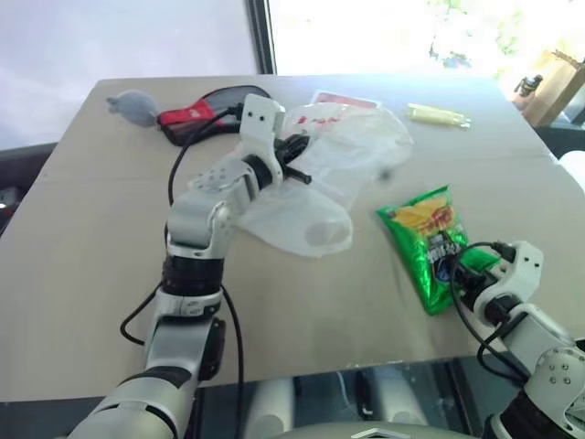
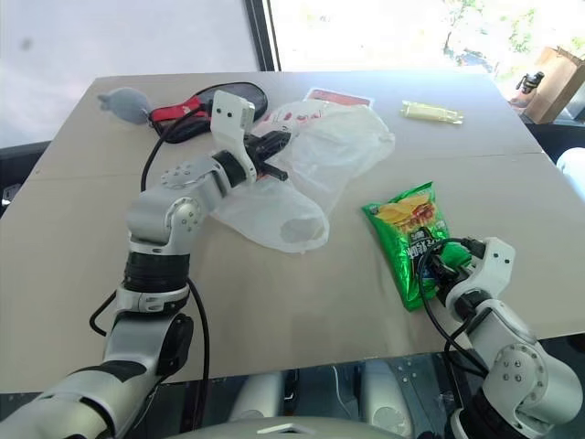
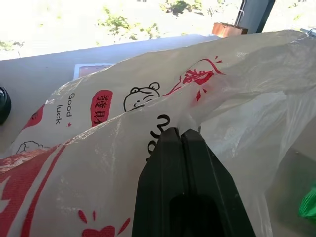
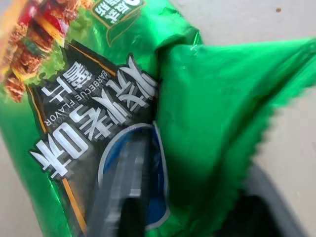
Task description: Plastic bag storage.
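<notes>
Where folded, green chip packet [image 4: 207,123] blurred against right claw [image 4: 192,197].

Green foil chip packet [image 1: 428,242] flat on beige desk [image 1: 82,256], near edge. Far side: grey bulb [image 1: 132,106], red-black pouch [image 1: 196,114], pale yellow wrapper [image 1: 439,114].

White translucent bag [image 1: 340,146] w/ red print; green chip packet [image 1: 428,240].

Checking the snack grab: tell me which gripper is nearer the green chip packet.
Right. The right gripper is open around the green chip packet at its near end; the left gripper is across the table, pinching the plastic bag.
</notes>
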{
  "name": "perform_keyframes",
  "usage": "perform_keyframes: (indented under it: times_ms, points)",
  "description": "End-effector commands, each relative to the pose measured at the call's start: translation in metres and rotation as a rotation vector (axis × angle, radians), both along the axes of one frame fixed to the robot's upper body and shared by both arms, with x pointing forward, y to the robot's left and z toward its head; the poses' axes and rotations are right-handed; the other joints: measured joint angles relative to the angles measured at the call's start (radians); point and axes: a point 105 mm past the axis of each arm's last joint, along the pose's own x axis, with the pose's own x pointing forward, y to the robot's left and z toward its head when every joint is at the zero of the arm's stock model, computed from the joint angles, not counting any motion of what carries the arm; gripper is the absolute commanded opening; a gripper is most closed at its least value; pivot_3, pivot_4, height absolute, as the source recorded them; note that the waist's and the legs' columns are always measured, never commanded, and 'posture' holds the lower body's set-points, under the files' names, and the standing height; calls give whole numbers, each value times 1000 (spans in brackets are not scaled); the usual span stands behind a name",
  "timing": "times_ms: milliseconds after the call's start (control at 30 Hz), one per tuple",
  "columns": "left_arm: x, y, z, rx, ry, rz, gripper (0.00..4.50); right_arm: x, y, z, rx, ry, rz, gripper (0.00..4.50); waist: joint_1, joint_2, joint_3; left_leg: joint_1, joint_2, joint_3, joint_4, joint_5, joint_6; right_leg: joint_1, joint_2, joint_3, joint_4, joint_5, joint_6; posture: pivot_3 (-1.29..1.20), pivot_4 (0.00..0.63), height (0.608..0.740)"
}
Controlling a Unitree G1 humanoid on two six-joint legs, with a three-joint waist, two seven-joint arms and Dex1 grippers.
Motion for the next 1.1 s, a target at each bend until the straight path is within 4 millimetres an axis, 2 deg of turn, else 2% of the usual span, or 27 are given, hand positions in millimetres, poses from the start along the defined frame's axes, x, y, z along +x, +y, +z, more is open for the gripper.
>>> perform_keyframes:
  times_ms: [33,200,300,433,633,800,967,1100]
  points:
    - [-4,4,16,-25,-52,7,0,2,9,15,30,-88,60,21,0,0,0,0,0,0,0,0,0,0,0,0,0,0,0,0,150,740]
    - [-5,4,18,-44,-52,-3,0,-3,34,63,61,-301,266,21,2,1,0,-1,0,0,0,0,0,0,0,0,-1,0,0,0,150,740]
    - [-5,4,20,-45,-53,-8,0,-6,47,80,50,-359,371,21,2,1,0,-1,0,0,0,0,0,0,0,-1,-1,0,0,0,150,740]
    - [-15,-5,24,-21,-69,-88,0,1,62,97,48,-390,465,21,2,1,0,-1,0,0,0,0,0,0,0,0,-1,0,0,0,150,740]
    - [-36,-11,34,31,-124,-184,0,24,75,106,46,-343,528,21,2,1,0,-1,0,0,-1,0,0,0,0,0,-1,0,0,0,150,740]
    - [-53,-13,43,28,-160,-225,0,47,85,96,32,-230,561,21,2,1,1,-1,0,0,-1,0,0,0,0,0,-1,0,0,0,150,740]
    - [-67,-16,42,44,-168,-219,0,76,110,93,44,-161,581,21,-1,1,1,-1,0,1,-1,0,0,-1,0,0,-1,0,0,0,150,740]
    - [-77,-23,33,63,-149,-234,0,101,149,106,111,-165,599,21,-5,2,1,-1,0,1,-2,0,0,-2,0,1,0,0,0,0,150,740]
